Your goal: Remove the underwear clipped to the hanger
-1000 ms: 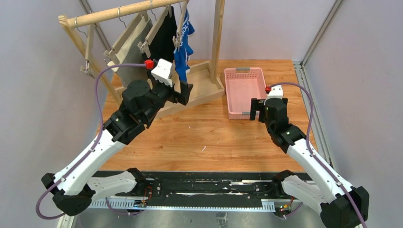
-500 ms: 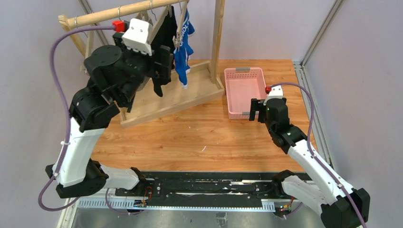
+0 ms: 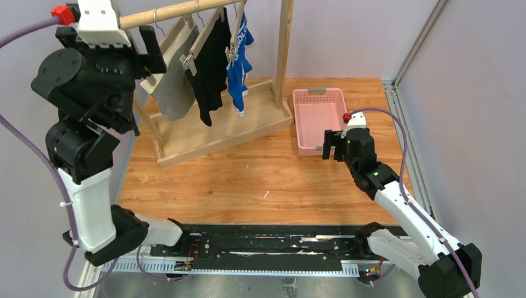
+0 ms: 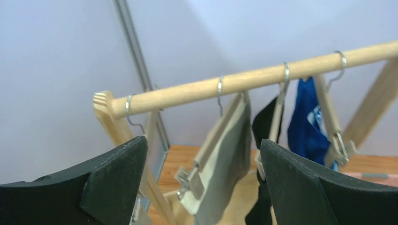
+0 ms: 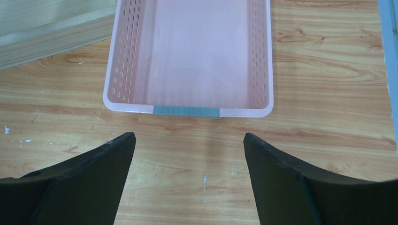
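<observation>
Left gripper (image 4: pixel 202 144): wide open, empty; risen from the blue underwear (image 3: pixel 237 71) to the left end of the rail (image 3: pixel 180 11). Right gripper (image 5: pixel 188 136): open, empty, still before basket (image 3: pixel 298 124) on counter (image 3: pixel 248 180).

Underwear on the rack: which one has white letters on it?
The blue underwear, hanging furthest right; the grey underwear and black underwear beside it are plain.

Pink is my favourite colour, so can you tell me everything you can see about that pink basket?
The pink basket is a shallow rectangular tray, plastic by its look, with rounded corners and rows of small holes in its walls. A grey strip sits on the rim at each short end. It lies flat on the wooden table, right of the wooden rack, with nothing inside, and only the table touches it.
</observation>
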